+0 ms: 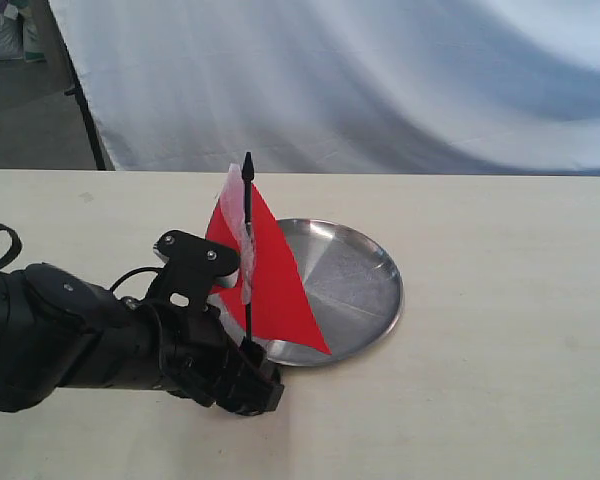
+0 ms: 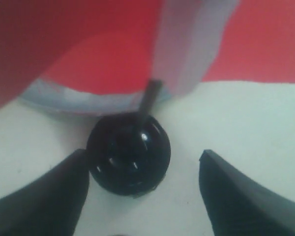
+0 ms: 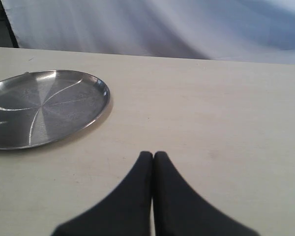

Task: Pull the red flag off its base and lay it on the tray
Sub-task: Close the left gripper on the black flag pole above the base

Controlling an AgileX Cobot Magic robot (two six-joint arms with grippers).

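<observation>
Exterior view: one small red cloth flag on a thin black stick (image 1: 275, 290) stands upright in one round black plastic base (image 2: 128, 160), just beside one round shiny steel tray (image 1: 380, 290). The left gripper (image 2: 142, 169) is spread wide, straddling the base and gripping nothing. The right gripper (image 3: 153, 156) is closed and empty.

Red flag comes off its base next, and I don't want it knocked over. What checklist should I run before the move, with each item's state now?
1. Red flag standing upright in the base: ok.
2. Left gripper open, straddling the base: ok.
3. Fingers clear of the base: cannot tell; one looks very close.
4. Tray empty where visible: ok.
5. Right gripper shut, apart from the tray: ok.
</observation>
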